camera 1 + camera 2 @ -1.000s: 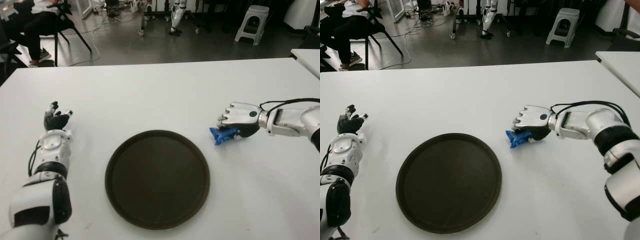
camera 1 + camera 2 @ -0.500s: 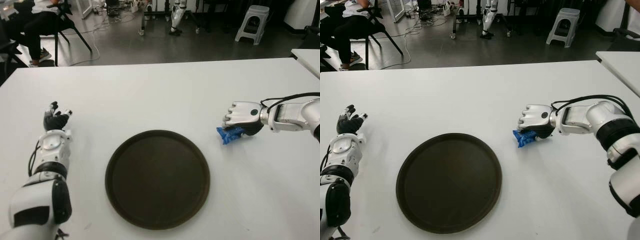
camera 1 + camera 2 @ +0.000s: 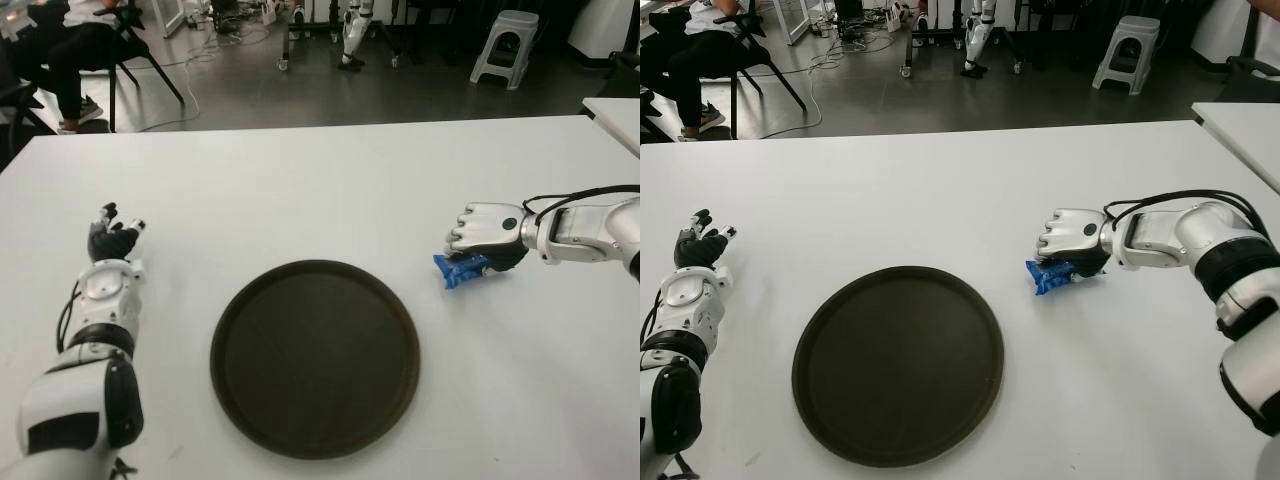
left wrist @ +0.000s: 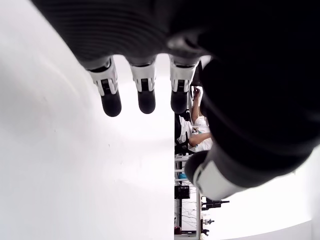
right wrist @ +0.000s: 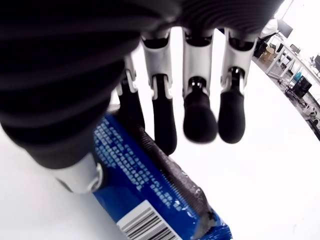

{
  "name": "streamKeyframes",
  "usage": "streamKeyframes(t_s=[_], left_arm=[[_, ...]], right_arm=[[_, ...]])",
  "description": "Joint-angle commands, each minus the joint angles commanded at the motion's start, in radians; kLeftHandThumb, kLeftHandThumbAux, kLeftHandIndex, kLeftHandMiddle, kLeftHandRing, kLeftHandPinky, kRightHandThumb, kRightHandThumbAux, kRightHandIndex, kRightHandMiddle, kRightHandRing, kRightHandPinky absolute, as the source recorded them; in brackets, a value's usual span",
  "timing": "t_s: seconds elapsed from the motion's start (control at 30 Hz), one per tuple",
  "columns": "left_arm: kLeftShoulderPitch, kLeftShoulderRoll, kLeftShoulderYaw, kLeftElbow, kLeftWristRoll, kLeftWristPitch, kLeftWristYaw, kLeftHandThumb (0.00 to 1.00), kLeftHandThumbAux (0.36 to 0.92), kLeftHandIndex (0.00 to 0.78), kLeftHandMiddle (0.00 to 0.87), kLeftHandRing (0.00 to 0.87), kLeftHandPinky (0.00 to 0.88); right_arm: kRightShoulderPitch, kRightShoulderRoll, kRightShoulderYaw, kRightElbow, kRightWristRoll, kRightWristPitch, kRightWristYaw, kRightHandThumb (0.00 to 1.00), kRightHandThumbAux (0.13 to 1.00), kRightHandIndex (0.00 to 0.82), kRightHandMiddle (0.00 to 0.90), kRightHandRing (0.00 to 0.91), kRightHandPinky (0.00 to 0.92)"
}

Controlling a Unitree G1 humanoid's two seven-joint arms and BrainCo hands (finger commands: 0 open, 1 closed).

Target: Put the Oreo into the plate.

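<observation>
One blue foil-wrapped Oreo packet (image 3: 458, 270), one round dark brown plate (image 3: 314, 358), two hands of mine: that is the whole count on the white table (image 3: 300, 190). The packet sits outside the plate, off its rim at about two o'clock, under my right hand (image 3: 482, 240).

From the head I see only the knuckles of that hand covering the packet, with the blue end poking out toward the plate. My right wrist camera shows more: the packet (image 5: 150, 195) lies along the palm with a barcode at one end, my thumb (image 5: 75, 170) against one side and two fingers (image 5: 162, 125) reaching down along the other, the remaining two hanging past it (a loose hold, not a tight pinch). I cannot tell whether it is lifted off the table.

My right forearm comes in level from three o'clock, palm down.

My left hand (image 3: 112, 240) shows at the plate's ten o'clock, fingers relaxed and holding nothing.
</observation>
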Motion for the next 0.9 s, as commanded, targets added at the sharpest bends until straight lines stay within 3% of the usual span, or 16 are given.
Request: streamKeyframes(t_s=[0.03, 0.1, 0.23, 0.63, 0.9], left_arm=[[0.0, 0.0, 0.0, 0.0, 0.0, 0.0, 0.0, 0.001, 0.813, 0.0, 0.0, 0.005, 0.041], [0.0, 0.0, -0.001, 0.001, 0.0, 0.0, 0.001, 0.003, 0.825, 0.0, 0.0, 0.011, 0.051], [0.001, 0.001, 0.0, 0.003, -0.002, 0.003, 0.001, 0.009, 0.818, 0.0, 0.001, 0.009, 0.046], [-0.002, 0.002, -0.001, 0.005, 0.0, 0.007, 0.004, 0.024, 0.817, 0.0, 0.0, 0.012, 0.054], [-0.002, 0.001, -0.001, 0.004, -0.002, 0.006, 0.001, 0.02, 0.818, 0.0, 0.0, 0.007, 0.052]], right_arm=[[0.002, 0.0, -0.002, 0.0, -0.001, 0.006, -0.014, 0.698, 0.722, 0.432, 0.725, 0.712, 0.567], [0.011, 0.003, -0.014, 0.003, 0.005, 0.028, -0.038, 0.698, 0.721, 0.432, 0.754, 0.75, 0.69], [0.021, 0.015, -0.044, 0.023, 0.035, 0.054, -0.046, 0.702, 0.718, 0.435, 0.776, 0.778, 0.742], [-0.001, 0.053, -0.083, 0.101, 0.093, 0.064, -0.079, 0.705, 0.716, 0.439, 0.806, 0.801, 0.775], [-0.001, 0.065, -0.135, 0.123, 0.138, 0.09, -0.169, 0.707, 0.713, 0.44, 0.823, 0.815, 0.795]])
